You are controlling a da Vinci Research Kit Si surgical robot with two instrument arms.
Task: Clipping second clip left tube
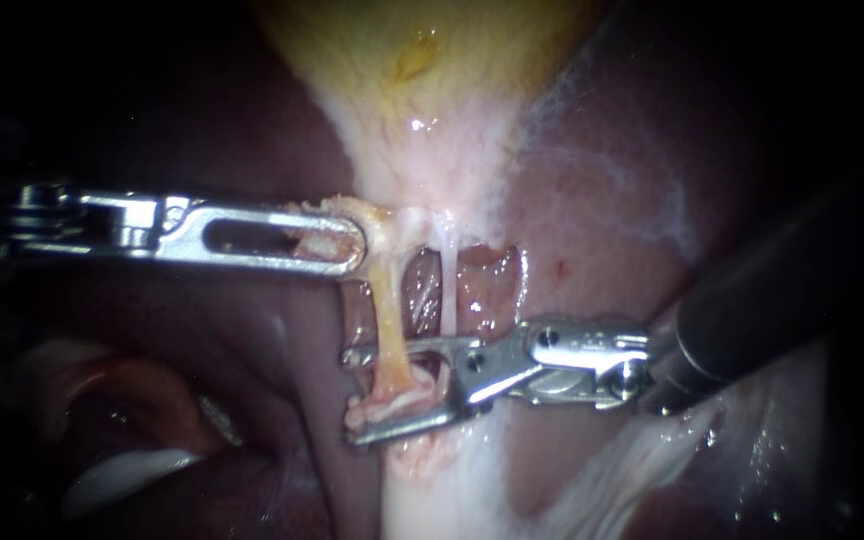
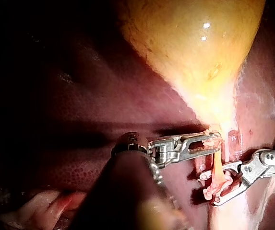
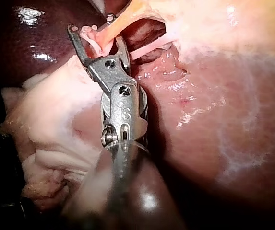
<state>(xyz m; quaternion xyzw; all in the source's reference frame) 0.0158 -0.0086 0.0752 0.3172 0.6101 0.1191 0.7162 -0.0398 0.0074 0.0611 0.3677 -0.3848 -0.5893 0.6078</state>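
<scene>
The yellow gallbladder (image 1: 422, 70) narrows down to two tubes. The left tube (image 1: 387, 320) is thick and yellowish; the right tube (image 1: 447, 290) is thin and white. My left instrument (image 1: 352, 240) reaches in level from the left, its windowed jaws shut on the frayed tissue at the gallbladder's neck, just above the left tube. My right instrument (image 1: 349, 393) has its jaws open astride the lower end of the left tube, one jaw on each side, with pinkish tissue between them. The right wrist view shows the same straddle (image 3: 91, 26) on the orange tube (image 3: 115, 26).
Dark red liver (image 1: 602, 230) lies on both sides of the tubes. Pale white tissue (image 1: 452, 490) runs down below the right instrument's jaws. Pink and white folds (image 1: 122, 440) lie at the lower left. A small window of raw tissue (image 1: 482, 290) opens behind the tubes.
</scene>
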